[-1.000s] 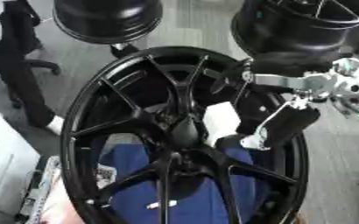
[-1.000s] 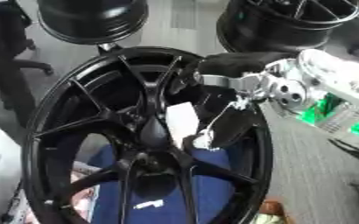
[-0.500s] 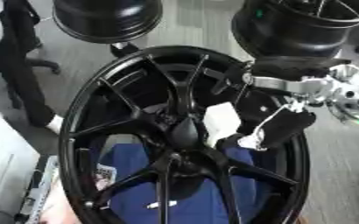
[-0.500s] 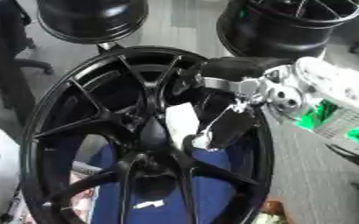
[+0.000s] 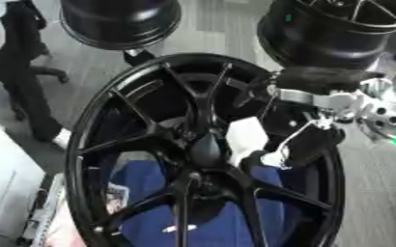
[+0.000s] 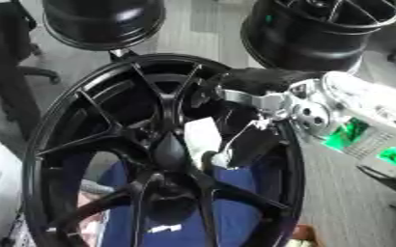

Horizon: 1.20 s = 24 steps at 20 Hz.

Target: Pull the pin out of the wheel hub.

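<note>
A large black spoked wheel (image 5: 108, 111) fills both eye views, tilted toward me, with its dark hub (image 5: 208, 147) at the middle. My right arm comes in from the right over the rim, silver at the wrist (image 6: 307, 113). My black right hand (image 5: 307, 144) lies among the spokes just right of the hub. A white flat piece (image 5: 245, 137) shows between the hand and the hub; I cannot tell whether it is part of the hand. No pin can be made out. My left hand is in neither view.
Two more black wheels stand behind, one at the back left (image 5: 121, 21) and one at the back right (image 5: 336, 29). A blue cloth (image 5: 235, 226) lies under the wheel. A black office chair (image 5: 24, 72) is at the left. Green lights on my right forearm show at the right.
My right forearm and hand have dropped a little toward the hub. The wheel has not moved.
</note>
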Tool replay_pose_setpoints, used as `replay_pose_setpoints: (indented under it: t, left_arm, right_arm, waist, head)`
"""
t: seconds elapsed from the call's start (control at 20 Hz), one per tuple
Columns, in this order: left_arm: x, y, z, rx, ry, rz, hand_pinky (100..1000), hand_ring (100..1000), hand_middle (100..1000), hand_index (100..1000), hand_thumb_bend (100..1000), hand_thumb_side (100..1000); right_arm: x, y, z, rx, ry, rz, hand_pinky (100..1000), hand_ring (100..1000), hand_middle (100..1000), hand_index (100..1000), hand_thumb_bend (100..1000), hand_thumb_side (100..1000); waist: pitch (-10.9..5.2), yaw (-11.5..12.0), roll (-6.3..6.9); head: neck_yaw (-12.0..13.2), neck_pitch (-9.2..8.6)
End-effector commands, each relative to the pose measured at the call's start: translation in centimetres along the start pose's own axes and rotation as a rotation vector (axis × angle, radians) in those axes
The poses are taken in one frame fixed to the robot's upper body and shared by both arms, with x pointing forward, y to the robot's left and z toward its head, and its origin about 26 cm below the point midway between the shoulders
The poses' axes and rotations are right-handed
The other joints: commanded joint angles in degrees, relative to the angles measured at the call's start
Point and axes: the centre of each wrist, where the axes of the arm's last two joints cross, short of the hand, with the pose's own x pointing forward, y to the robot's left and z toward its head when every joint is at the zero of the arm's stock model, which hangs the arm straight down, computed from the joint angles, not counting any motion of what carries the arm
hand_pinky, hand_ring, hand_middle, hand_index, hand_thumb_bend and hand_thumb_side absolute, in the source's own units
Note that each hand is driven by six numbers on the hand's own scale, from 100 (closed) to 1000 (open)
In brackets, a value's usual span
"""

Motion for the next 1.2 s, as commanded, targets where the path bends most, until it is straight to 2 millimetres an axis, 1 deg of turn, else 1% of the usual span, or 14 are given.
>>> replay_pose_setpoints:
  t: [0.05, 0.25, 0.3, 0.5, 0.7, 0.85, 1.2]
  left_arm:
    - [0.9, 0.7, -0.6, 0.018, -0.037, -0.009, 646, 673, 554, 802, 100, 627]
    - [0.9, 0.7, -0.6, 0.019, -0.036, -0.007, 646, 673, 553, 801, 100, 628]
    - [0.9, 0.7, -0.6, 0.019, -0.035, -0.007, 646, 673, 553, 801, 100, 631]
    - [0.9, 0.7, -0.5, 0.023, -0.034, -0.004, 645, 671, 551, 801, 100, 633]
    - [0.9, 0.7, -0.5, 0.031, -0.03, -0.001, 645, 670, 548, 800, 100, 635]
    - [0.9, 0.7, -0.5, 0.035, -0.03, 0.001, 645, 669, 547, 800, 100, 635]
    - [1.0, 0.7, -0.5, 0.04, -0.034, 0.006, 645, 668, 544, 799, 100, 635]
  right_arm:
    - [-0.1, -0.5, 0.4, 0.093, 0.101, -0.074, 899, 908, 860, 884, 424, 294]
    - [-0.1, -0.5, 0.4, 0.091, 0.105, -0.081, 896, 902, 843, 876, 418, 295]
    - [0.0, -0.5, 0.4, 0.088, 0.104, -0.083, 894, 898, 834, 869, 403, 292]
    - [0.0, -0.5, 0.3, 0.088, 0.107, -0.092, 893, 897, 835, 866, 406, 289]
    - [-0.1, -0.3, 0.3, 0.088, 0.117, -0.106, 890, 889, 822, 853, 389, 285]
    - [-0.2, -0.3, 0.3, 0.081, 0.118, -0.118, 882, 864, 786, 814, 358, 283]
    - [-1.3, 0.5, 0.5, 0.084, 0.11, -0.145, 867, 810, 692, 716, 271, 291]
  waist:
    - [-0.83, 0.1, 0.3]
    - [-0.72, 0.2, 0.3]
    - [-0.7, 0.2, 0.29]
    - [-0.59, 0.3, 0.24]
    - [-0.45, 0.4, 0.21]
    - [-0.39, 0.4, 0.25]
    - [-0.26, 0.5, 0.21]
  head:
    - [0.0, -0.63]
    - [0.0, -0.71]
    - [0.0, -0.77]
    - [0.0, -1.07]
    - [0.0, -1.2]
    - [0.1, -1.22]
    - [0.1, -1.33]
